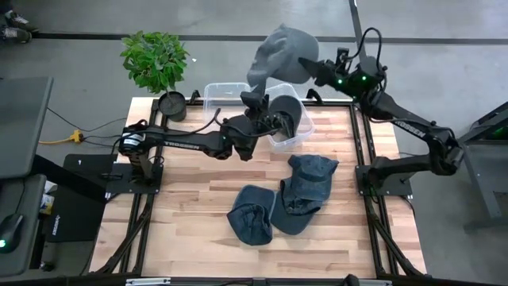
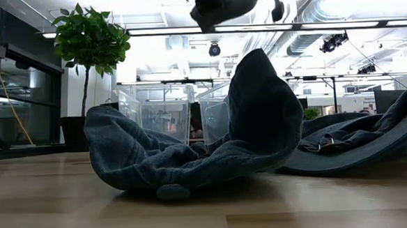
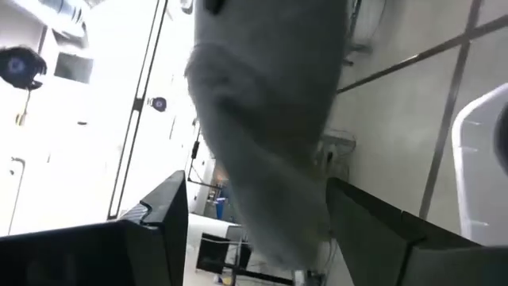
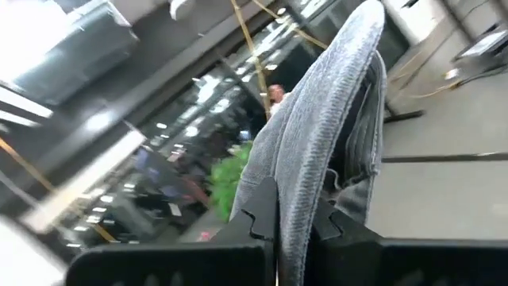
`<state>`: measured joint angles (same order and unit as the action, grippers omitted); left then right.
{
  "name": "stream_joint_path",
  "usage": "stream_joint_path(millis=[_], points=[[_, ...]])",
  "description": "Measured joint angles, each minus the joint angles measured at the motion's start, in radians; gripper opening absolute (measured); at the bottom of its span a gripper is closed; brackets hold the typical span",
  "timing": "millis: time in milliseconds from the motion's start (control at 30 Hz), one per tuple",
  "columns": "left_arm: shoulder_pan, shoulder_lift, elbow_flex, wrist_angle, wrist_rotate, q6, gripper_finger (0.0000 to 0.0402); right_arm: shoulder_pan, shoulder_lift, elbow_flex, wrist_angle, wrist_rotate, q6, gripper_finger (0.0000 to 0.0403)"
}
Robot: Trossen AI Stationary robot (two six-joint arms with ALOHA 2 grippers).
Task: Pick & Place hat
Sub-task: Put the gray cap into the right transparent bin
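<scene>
A grey hat hangs in the air above the table's far edge, held by my right gripper, which is shut on it. The low view shows the grey hat high above the table. My left gripper stands over the clear bin, tipped upward and open. In the left wrist view the grey hat hangs down between its two spread fingers. Two blue denim hats lie on the table near its middle, one leaning against the other. My right gripper pinches a fold of the grey hat's cloth between its two fingers, coming level from the table's right side. The hat is lifted clear and hangs loose beyond the fingers. My left gripper: I cannot tell whether its fingers touch the hat's lower end.
A second clear bin stands beside the first at the far edge. A potted plant is at the far left corner. The blue hats fill the low view's foreground. Bare wood lies along the near and left parts of the table.
</scene>
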<state>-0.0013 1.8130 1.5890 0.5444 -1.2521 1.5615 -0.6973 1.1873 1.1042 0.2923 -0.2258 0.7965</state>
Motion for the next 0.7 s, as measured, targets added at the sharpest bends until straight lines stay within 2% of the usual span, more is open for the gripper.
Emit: stream_joint_path(millis=[100, 300, 567, 700], points=[[-0.009, -0.006, 0.003, 0.055, 0.056, 0.059, 0.0222, -0.049, 0.015, 0.000, 0.065, -0.079, 0.075, 0.0004], [-0.002, -0.005, 0.002, 0.080, 0.199, 0.205, 0.0222, -0.076, 0.035, 0.000, 0.163, -0.123, 0.204, 0.0004], [0.045, -0.005, 0.002, 0.079, 0.196, 0.223, 0.0222, -0.061, 0.036, 0.000, 0.254, -0.148, 0.305, 0.0004], [0.061, -0.004, 0.002, 0.084, 0.229, 0.243, 0.0222, -0.042, 0.035, 0.000, 0.266, -0.150, 0.327, 0.0004]])
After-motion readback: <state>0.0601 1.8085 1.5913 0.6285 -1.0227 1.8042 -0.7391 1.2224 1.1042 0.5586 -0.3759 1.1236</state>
